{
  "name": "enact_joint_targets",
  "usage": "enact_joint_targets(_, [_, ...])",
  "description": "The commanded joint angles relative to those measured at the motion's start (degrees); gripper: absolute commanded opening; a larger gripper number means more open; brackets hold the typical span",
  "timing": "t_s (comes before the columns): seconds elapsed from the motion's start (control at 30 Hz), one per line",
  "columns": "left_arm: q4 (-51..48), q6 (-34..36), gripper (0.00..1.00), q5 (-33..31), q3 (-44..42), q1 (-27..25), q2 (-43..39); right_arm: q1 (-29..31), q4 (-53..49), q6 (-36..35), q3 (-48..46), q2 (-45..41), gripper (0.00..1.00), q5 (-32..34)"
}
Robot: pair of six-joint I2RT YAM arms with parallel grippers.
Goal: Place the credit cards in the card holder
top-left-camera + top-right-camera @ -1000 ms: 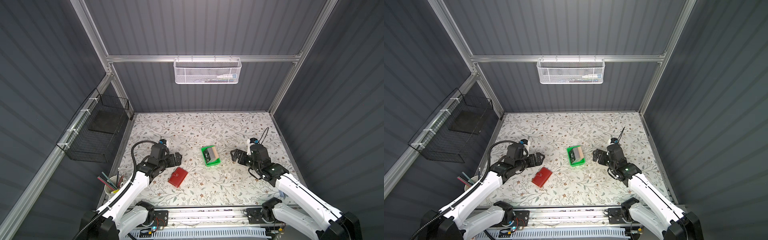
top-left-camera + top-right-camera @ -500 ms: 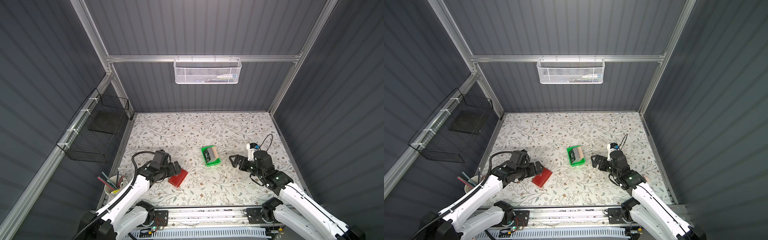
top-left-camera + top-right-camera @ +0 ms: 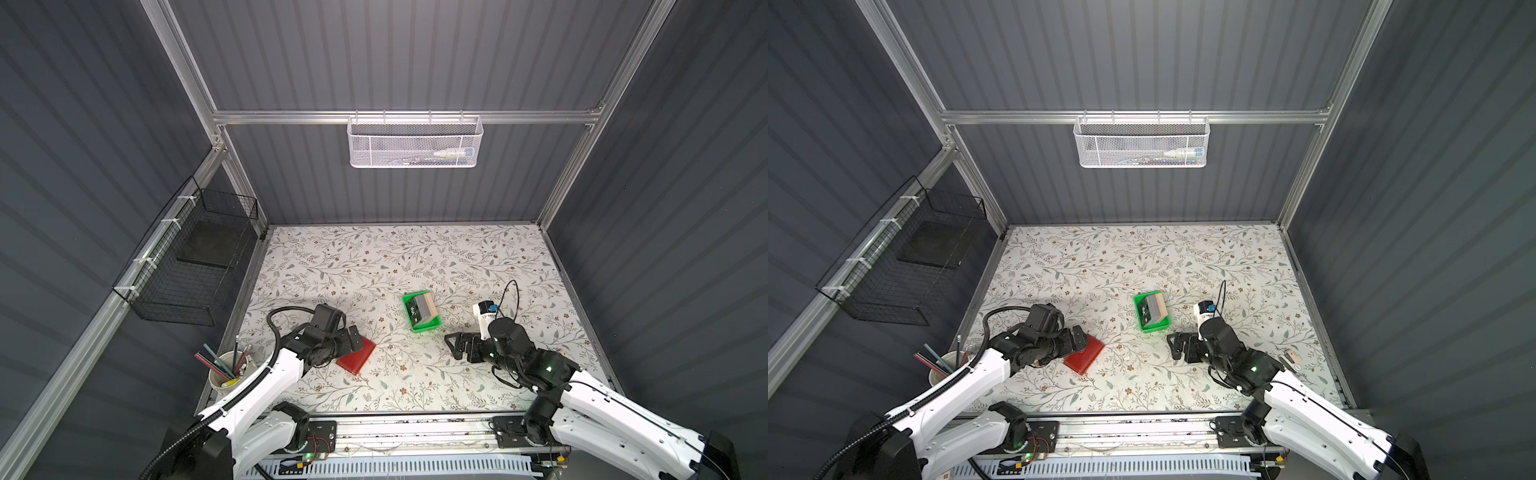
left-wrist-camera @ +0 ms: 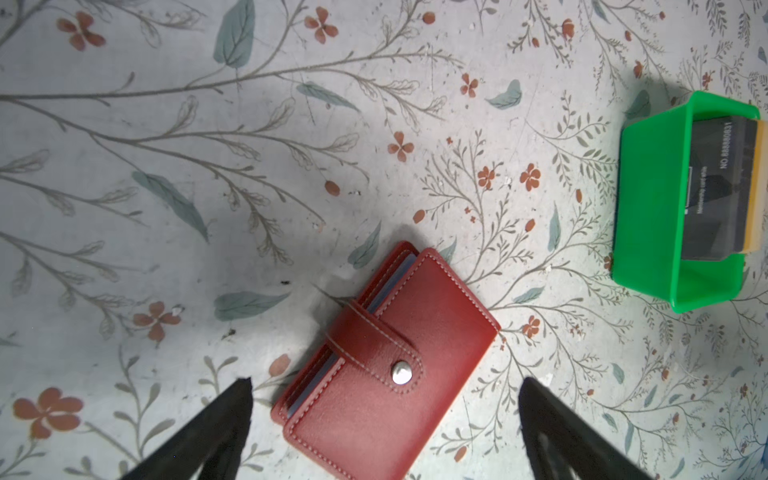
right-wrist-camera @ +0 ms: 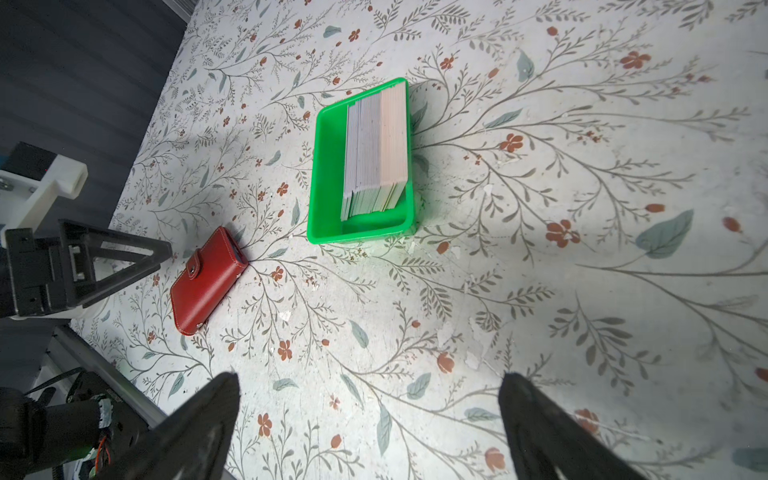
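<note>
The card holder is a red snap-tab wallet lying closed on the floral table, left of centre. My left gripper hangs open over its near end, one finger on each side, touching nothing. The credit cards stand on edge as a stack in a green tray; a black card face shows in the left wrist view. My right gripper is open and empty over bare table, in front and to the right of the tray.
A cup of pencils stands at the front left corner beside my left arm. A black wire basket hangs on the left wall and a white mesh basket on the back rail. A small object lies near the right edge.
My left gripper has dropped and moved back toward the front until it sits over the red card holder. My right gripper has pulled back toward the front, away from the green tray. Both stayed open.
</note>
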Motion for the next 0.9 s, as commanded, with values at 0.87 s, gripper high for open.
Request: enact_joint_targets(0.87, [3.38, 0.17, 0.86, 2.28, -0.24, -0.27, 1.66, 2.48, -3.98, 1.52, 2.12, -0.55, 0.99, 5.97])
